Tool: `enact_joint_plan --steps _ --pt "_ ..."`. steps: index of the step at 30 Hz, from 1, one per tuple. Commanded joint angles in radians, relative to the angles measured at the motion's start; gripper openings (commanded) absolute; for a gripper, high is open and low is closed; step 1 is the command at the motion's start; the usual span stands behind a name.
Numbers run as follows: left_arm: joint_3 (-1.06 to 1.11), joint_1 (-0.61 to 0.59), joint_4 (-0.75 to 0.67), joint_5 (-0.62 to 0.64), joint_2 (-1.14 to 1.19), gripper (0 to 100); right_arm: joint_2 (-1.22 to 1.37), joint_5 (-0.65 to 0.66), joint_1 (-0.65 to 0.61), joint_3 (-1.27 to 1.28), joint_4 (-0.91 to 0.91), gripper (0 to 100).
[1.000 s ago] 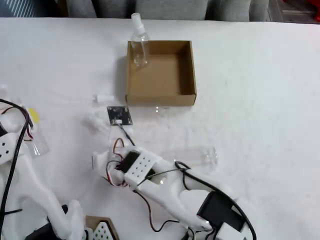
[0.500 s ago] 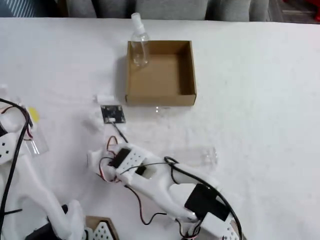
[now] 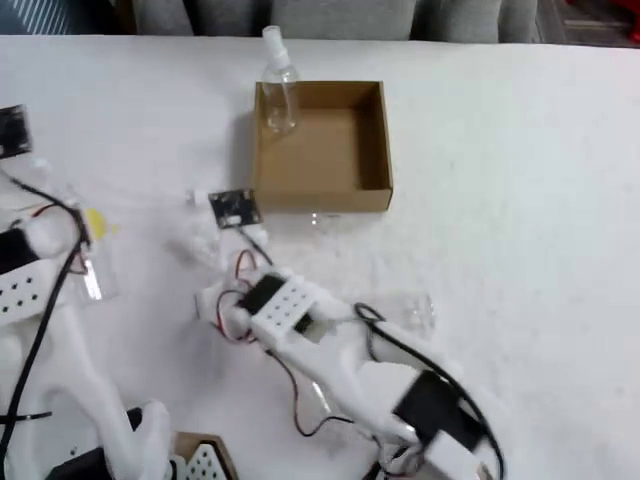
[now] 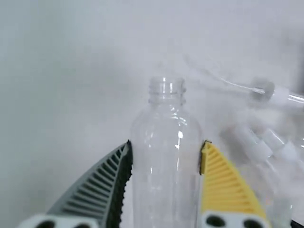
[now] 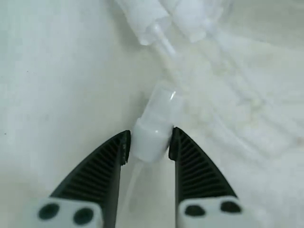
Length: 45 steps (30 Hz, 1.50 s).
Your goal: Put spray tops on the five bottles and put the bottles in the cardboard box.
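Clamping an uncapped bottle (image 4: 165, 175) in the left gripper (image 4: 165, 146) by its body, probably leaving the open neck free for a top. Pinching a spray top (image 5: 153, 130) in the right gripper (image 5: 148, 138) by its collar, close over the table (image 5: 42, 95), likely readying it for that neck. Holding the left arm (image 3: 40, 290) at the table's left side, well apart from the right arm (image 3: 330, 350) lying mid-table, angled to the left. Showing one topped bottle (image 3: 278, 95) standing in the box's far left corner, another bare bottle (image 3: 418, 312) lying near the right arm.
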Motion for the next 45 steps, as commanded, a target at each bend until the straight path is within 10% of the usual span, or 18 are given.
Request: enact_joint_plan --steps 1,14,25,39,45 --pt "-0.021 0.156 -0.008 0.051 -0.030 11 -0.174 0.081 0.070 -0.032 0.137 1.5" --pt "-0.255 0.647 0.195 0.181 -0.099 11 -0.565 0.308 0.527 -0.031 0.366 1.5" --pt "0.068 0.665 0.012 0.181 -0.424 12 -0.917 0.310 0.648 0.130 0.458 1.5" --pt "0.077 0.119 0.158 0.160 -0.424 12 -1.081 0.491 0.611 0.493 0.188 1.5" --pt "0.069 0.077 0.163 0.118 -0.259 12 -1.047 0.491 0.562 0.500 0.188 1.5"
